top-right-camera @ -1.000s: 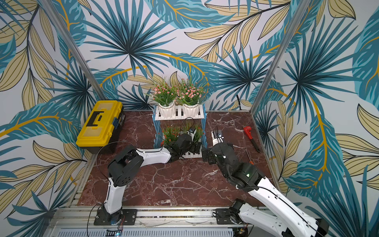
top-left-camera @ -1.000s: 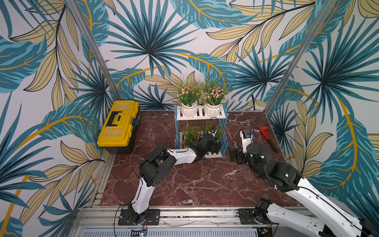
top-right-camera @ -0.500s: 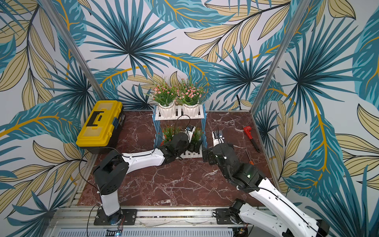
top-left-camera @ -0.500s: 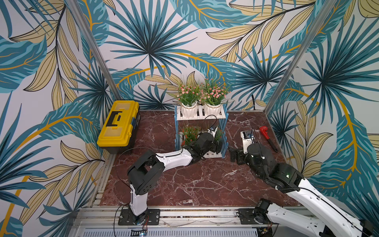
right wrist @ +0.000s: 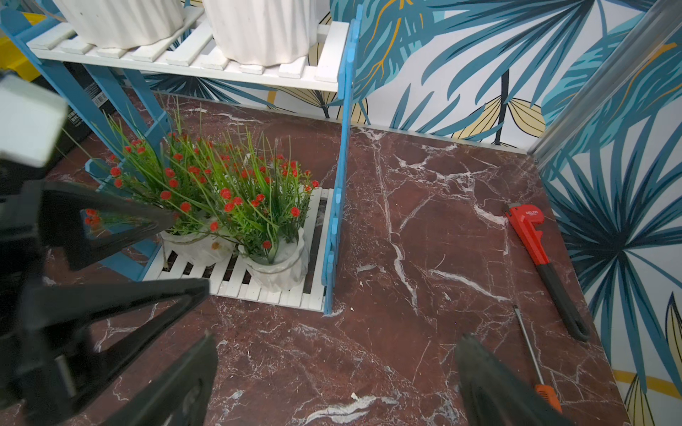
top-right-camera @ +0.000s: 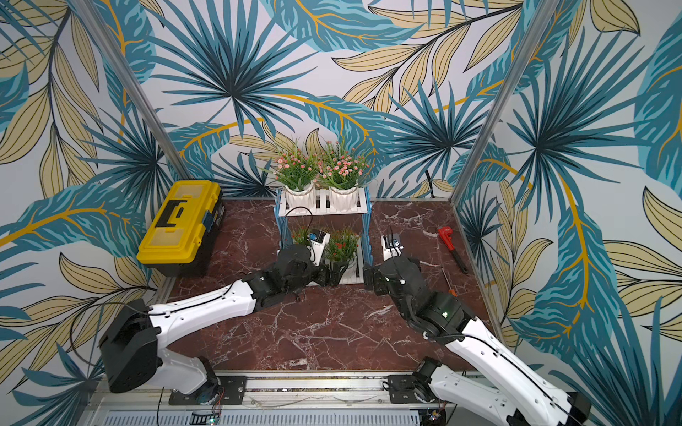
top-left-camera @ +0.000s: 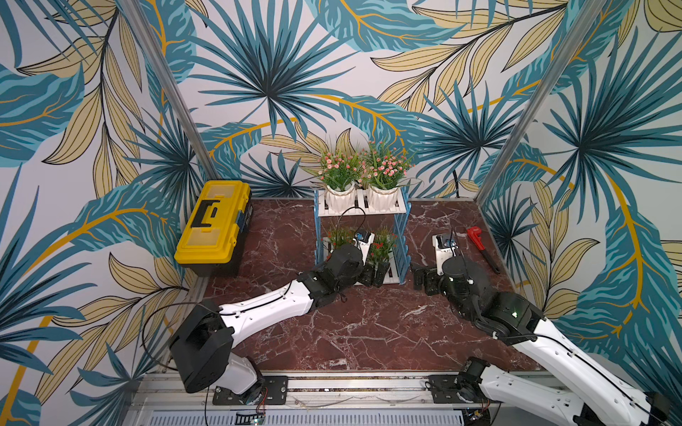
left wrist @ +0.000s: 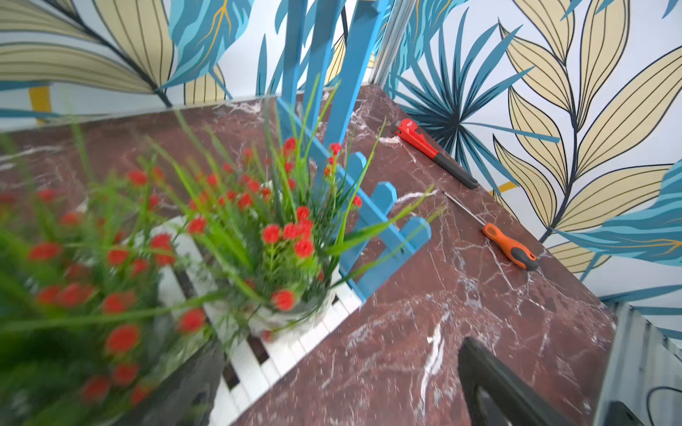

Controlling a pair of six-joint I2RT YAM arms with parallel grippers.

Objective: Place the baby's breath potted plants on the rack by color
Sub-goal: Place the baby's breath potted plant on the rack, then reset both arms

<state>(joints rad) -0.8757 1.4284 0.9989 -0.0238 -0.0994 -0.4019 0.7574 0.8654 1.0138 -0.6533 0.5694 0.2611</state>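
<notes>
Standing side by side on the lower white slatted shelf of the two-tier rack with blue picket side frames, the left red-flowered baby's breath plant and the right red-flowered plant, both green sprigs in white ribbed pots, fill that tier. The black left gripper sits at the shelf's front edge, just in front of the right red-flowered plant, its jaws spread wide and holding nothing. The right wrist view shows that pot clear of both fingers. On the upper shelf, against the leaf-patterned wall, the left pink-flowered plant and the right pink-flowered plant stand close together in matching pots. The black right gripper hangs low over the dark red marble tabletop, just outside the rack's right frame, likewise spread open and empty; that blue frame stands between it and the red plants. A yellow plastic toolbox lies well apart to the left, and a red pipe wrench with a black handle lies near the right wall. In both top views the left arm's wrist hides the red plants' pots, whereas the right wrist view shows both on the slats. An orange-handled screwdriver beside the wrench shows plainly in the wrist views.
</notes>
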